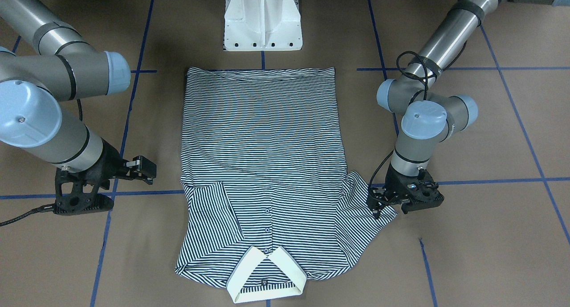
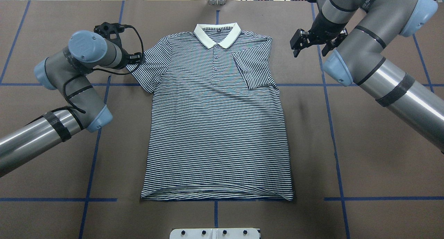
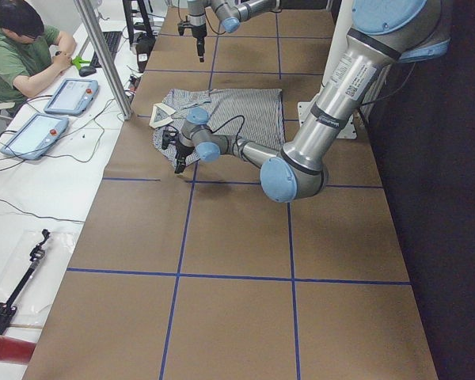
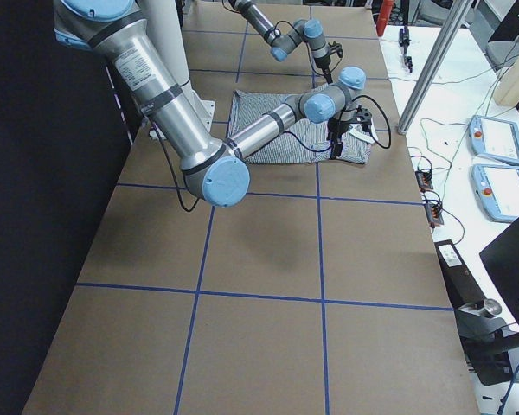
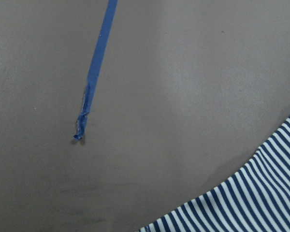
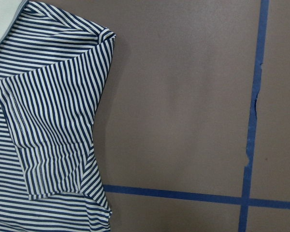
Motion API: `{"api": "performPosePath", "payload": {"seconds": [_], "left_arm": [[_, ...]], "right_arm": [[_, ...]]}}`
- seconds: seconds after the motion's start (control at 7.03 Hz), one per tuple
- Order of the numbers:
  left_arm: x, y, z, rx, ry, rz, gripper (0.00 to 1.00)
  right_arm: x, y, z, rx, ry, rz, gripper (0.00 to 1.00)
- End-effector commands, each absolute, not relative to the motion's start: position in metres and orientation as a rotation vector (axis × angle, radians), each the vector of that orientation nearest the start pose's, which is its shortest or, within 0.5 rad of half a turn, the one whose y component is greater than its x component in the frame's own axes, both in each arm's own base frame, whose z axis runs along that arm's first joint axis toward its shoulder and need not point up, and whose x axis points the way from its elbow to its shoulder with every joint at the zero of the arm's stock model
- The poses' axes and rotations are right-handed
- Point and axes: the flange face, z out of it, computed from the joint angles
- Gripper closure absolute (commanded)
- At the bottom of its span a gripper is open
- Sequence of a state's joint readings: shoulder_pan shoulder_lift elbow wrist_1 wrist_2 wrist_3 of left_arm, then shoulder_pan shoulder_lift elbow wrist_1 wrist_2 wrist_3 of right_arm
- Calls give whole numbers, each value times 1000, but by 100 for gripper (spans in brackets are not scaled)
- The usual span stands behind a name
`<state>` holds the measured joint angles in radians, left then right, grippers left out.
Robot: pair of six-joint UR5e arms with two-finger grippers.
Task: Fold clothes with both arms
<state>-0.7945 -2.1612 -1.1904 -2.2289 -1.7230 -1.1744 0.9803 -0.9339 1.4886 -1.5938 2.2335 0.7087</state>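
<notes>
Lying flat on your desk [image 2: 364, 155], the shirt [image 2: 215, 128] has one sleeve [image 2: 251, 70] folded over its chest. You see the right gripper [image 2: 309, 46] spread open beside that sleeve, off the cloth. The left gripper [image 1: 378, 207] sits at the edge of the other sleeve [image 1: 360, 200], still open and not yet holding it.

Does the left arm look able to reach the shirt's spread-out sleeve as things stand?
Probably yes: the left gripper hangs right at the outer edge of that sleeve, and nothing lies between them.
</notes>
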Motion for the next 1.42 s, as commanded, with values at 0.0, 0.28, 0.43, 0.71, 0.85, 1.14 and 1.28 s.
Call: {"api": "performPosePath", "payload": {"seconds": [0.0,0.28,0.43,0.71,0.85,1.14,1.28], "left_arm": [[449,-624,421,370,800,-304,37],[449,-625,421,365,796,-303,76],[450,-625,419,367,799,-300,93],[447,-621,396,356,791,-298,100],[439,-611,363,339,769,-299,100],[440,-607,290,325,772,-295,100],[461,-605,260,318,799,-278,100]], "right_arm": [[-336,-631,315,17,-824,-65,0],[-337,-632,315,17,-822,-64,0],[-336,-631,316,15,-821,-63,0],[-336,-631,318,14,-820,-63,0],[-336,-631,320,12,-819,-62,0],[-335,-630,323,9,-817,-61,0],[-335,-629,327,6,-815,-59,0]]}}
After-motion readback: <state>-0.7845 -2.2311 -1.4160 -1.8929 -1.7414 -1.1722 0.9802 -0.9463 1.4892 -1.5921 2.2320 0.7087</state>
